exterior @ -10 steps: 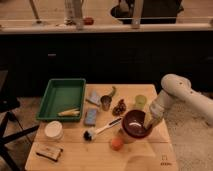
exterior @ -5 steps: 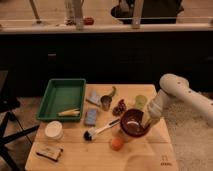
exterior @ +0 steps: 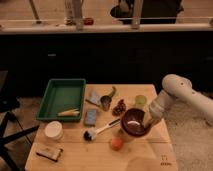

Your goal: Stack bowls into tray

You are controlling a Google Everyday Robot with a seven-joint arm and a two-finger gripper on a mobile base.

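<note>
One maroon bowl (exterior: pixel 131 123) is at the right of the wooden table, tilted with its opening toward the camera. My gripper (exterior: pixel 148 121) is at the bowl's right rim and shut on it, the white arm (exterior: pixel 175 95) reaching in from the right. The green tray (exterior: pixel 61 96) lies at the table's back left, well apart from the bowl, with a yellow item (exterior: pixel 68 112) lying at its front edge. I see no other maroon bowl.
Between bowl and tray lie a metal cup (exterior: pixel 105 103), two blue sponges (exterior: pixel 91 117), a brush (exterior: pixel 99 131) and dark red fruit (exterior: pixel 119 107). A yellow-green cup (exterior: pixel 140 101) stands behind the bowl, an orange (exterior: pixel 116 144) in front. A white cup (exterior: pixel 53 130) and a packet (exterior: pixel 49 152) sit front left.
The bowl and my gripper have hardly moved, and the bowl tips toward the camera about as before. Nothing else has moved.
</note>
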